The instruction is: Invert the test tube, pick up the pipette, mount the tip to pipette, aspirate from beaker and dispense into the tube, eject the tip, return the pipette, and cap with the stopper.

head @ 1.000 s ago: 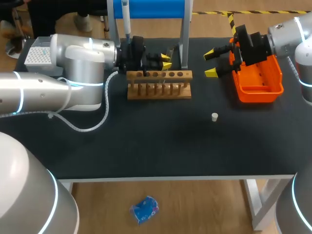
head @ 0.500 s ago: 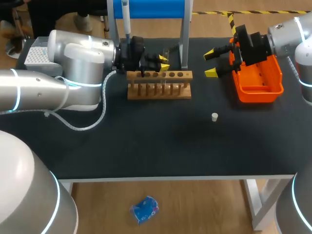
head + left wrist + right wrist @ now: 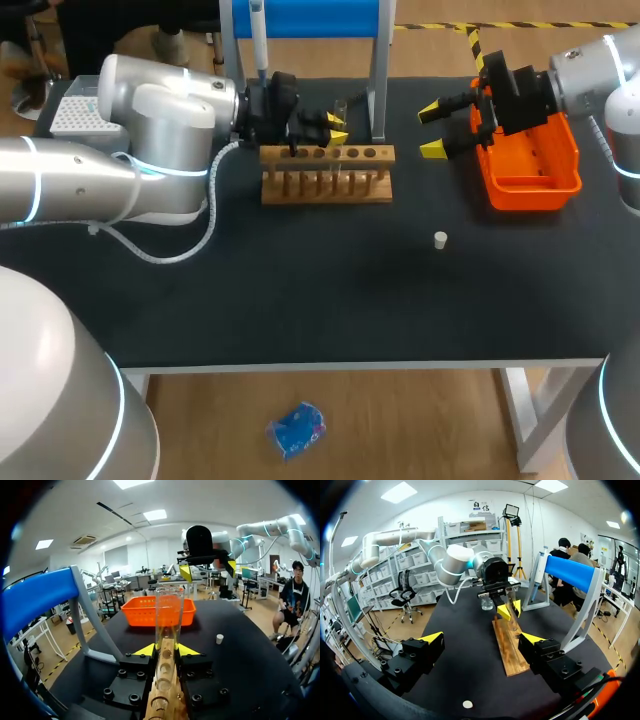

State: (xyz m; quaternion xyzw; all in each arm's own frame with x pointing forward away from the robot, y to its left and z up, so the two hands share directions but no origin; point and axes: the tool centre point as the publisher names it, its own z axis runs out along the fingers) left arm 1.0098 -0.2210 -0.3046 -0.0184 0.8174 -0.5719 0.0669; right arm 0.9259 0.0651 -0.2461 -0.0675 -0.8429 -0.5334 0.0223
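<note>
Vs. a sec ago the left gripper (image 3: 336,128) has slid a little back toward its own side along the rack (image 3: 327,172), away from the right post of the blue stand (image 3: 310,18), and that arm's elbow has risen a bit. Over the last half sec almost nothing moves, so it looks settled. It pinches the test tube (image 3: 340,107) btwn both yellow tips. In the left wrist view the test tube (image 3: 168,612) stands upright, open mouth up, a tip pressed to each side, w/ its lower end at a middle hole of the rack (image 3: 162,690); whether it is seated in the hole or just above it can't be told. The right gripper (image 3: 432,130) hasn't moved: fingers spread wide, nothing btwn them, at the rack-side edge of the orange tray (image 3: 530,185), well apart from the rack. The pipette (image 3: 258,40) hangs on the stand, untouched. The white stopper (image 3: 440,239) lies on the table (image 3: 300,290) in front of the rack, off toward the right arm's side. For the task: a mouth-up tube suggests the flip is done or nearly so, and the small shift was prob. lining it up w/ a hole. Next would be lowering, letting go, then going for the pipette. The risk is glass catching the hole's edge if off-centre.
</note>
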